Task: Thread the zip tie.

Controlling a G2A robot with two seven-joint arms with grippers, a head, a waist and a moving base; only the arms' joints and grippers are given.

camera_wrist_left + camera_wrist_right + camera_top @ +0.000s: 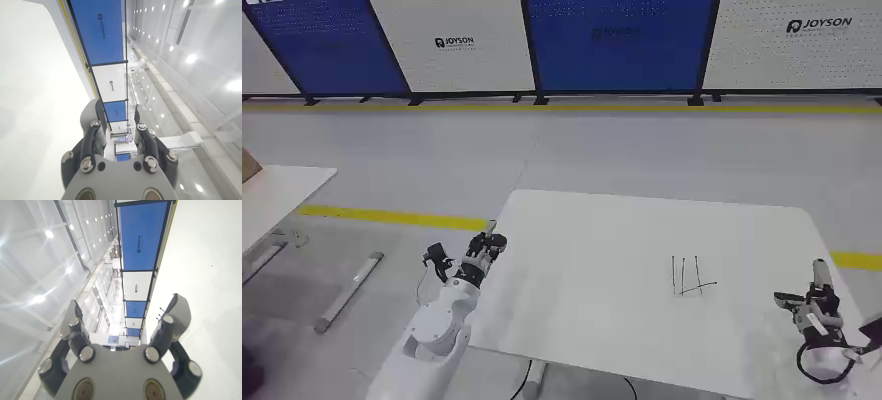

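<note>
Loosely, thin black zip ties (690, 276) crossed on white table (582, 290), left gripper (117, 104) spread empty, right gripper (124, 298) likewise.

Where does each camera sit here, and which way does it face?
Top view: high on the robot, looking down at the table and zip ties; left tool and right tool at its sides.
Left wrist view: on the left wrist, looking past the open left tool along the table toward the wall panels.
Right wrist view: on the right wrist, past the open right tool toward the same panels.
Shared: top and right wrist views show the zip ties.
</note>
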